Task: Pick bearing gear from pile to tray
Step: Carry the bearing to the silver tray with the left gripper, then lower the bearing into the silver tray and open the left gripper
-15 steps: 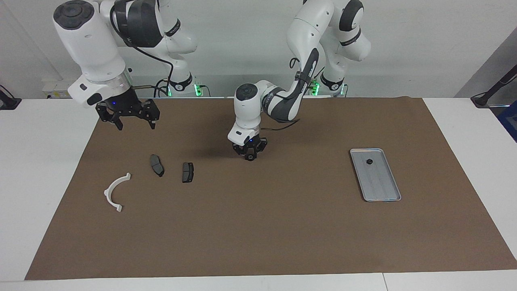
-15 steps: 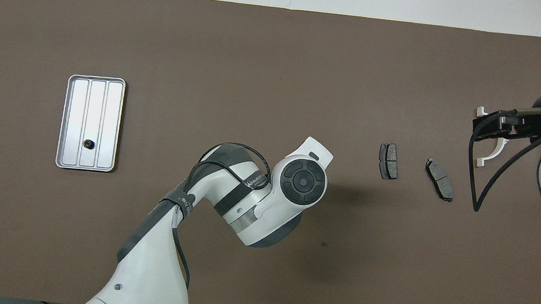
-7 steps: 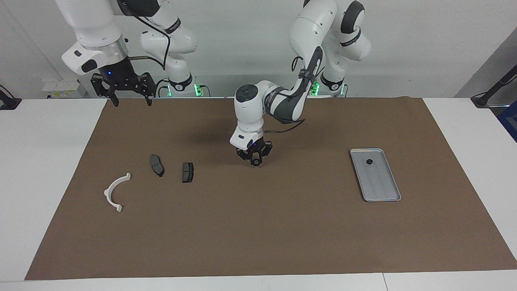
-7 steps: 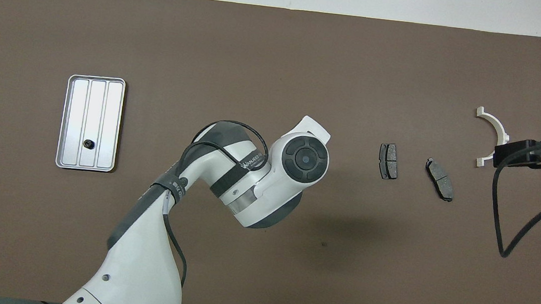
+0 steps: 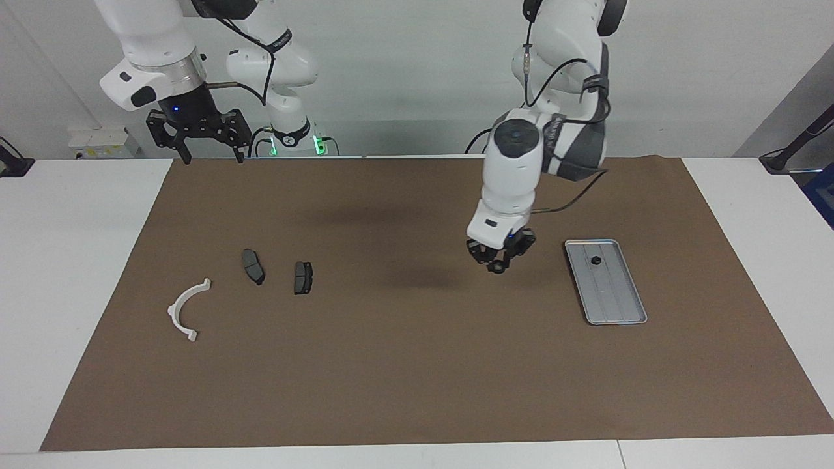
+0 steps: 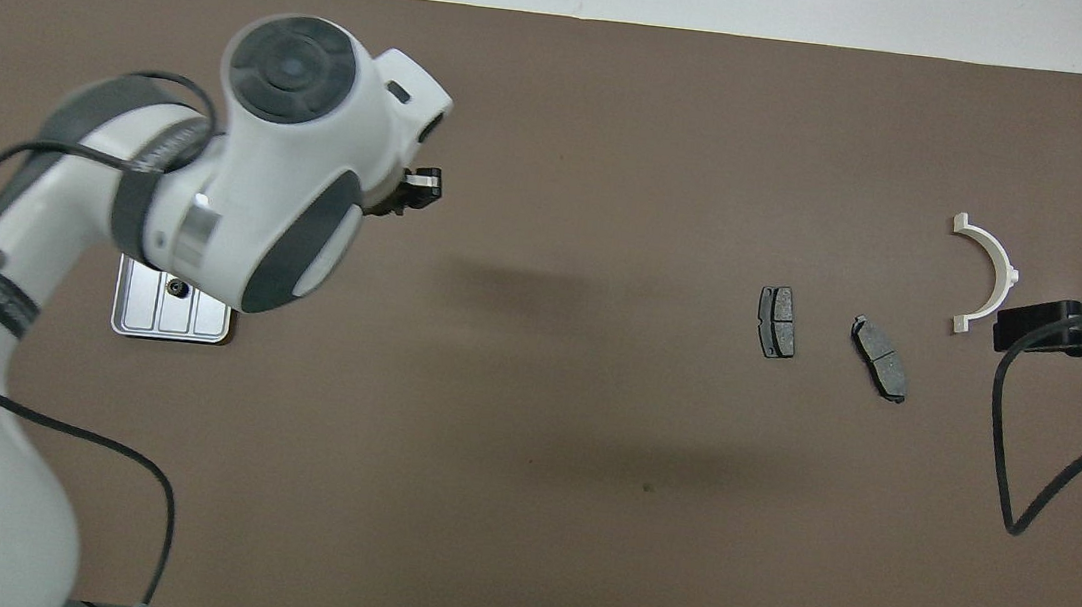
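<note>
Since a second ago: we see the left hand has swung from mid-mat to hang over the mat just beside the tray, pinching a small dark bearing gear.
Right hand: has risen from above the pile to the mat's robot-side edge, fingers spread.
Tray: one black gear already lies in it.
Pile: white arc and two grey plates, unmoved, toward the right arm's end.
Desk: white, covered by a brown mat.
Room: pale wall.
</note>
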Available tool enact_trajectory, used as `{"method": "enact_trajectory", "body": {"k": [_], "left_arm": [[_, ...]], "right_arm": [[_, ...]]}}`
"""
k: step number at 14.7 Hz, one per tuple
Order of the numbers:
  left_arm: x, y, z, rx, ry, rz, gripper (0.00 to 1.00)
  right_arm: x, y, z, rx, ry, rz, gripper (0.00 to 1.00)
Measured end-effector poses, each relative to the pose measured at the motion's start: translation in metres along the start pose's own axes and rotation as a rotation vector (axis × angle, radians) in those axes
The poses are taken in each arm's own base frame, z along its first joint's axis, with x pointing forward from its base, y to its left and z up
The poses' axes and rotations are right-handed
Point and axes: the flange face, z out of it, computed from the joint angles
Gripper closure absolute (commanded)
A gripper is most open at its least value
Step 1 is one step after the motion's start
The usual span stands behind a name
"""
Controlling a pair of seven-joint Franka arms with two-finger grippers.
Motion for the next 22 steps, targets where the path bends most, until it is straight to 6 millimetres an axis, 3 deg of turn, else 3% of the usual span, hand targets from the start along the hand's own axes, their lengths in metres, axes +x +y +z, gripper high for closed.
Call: {"method": "enact_trajectory", "body": {"k": [2, 5, 7, 8, 10, 13, 22], "left_arm": [[0.023, -0.081, -0.012, -0.007, -0.018, 0.04, 1.0], [0.047, -0.196, -0.004, -0.029, -0.032, 0.117, 1.0], [0.051, -0.256, 0.008, -0.037, -0.025, 0.16, 1.0], [0.052, -0.275, 0.017, -0.037, -0.008, 0.172, 1.0], [0.051, -0.286, 0.043, -0.034, 0.028, 0.181, 1.0], [0.049, -0.274, 0.081, -0.037, 0.058, 0.197, 1.0], [0.036, -0.256, 0.133, -0.041, 0.083, 0.207, 1.0]], "right_arm": [[0.003, 0.003, 0.007, 0.001, 0.013, 0.001, 0.0], [0.005, 0.002, 0.009, 0.001, 0.026, 0.001, 0.0], [0.005, 0.002, 0.009, 0.001, 0.026, 0.001, 0.0], [0.005, 0.002, 0.009, 0.001, 0.026, 0.001, 0.0], [0.005, 0.0, 0.009, 0.029, 0.026, 0.003, 0.0], [0.005, -0.005, 0.008, 0.072, 0.027, 0.012, 0.0], [0.005, -0.006, 0.008, 0.073, 0.027, 0.011, 0.0]]}}
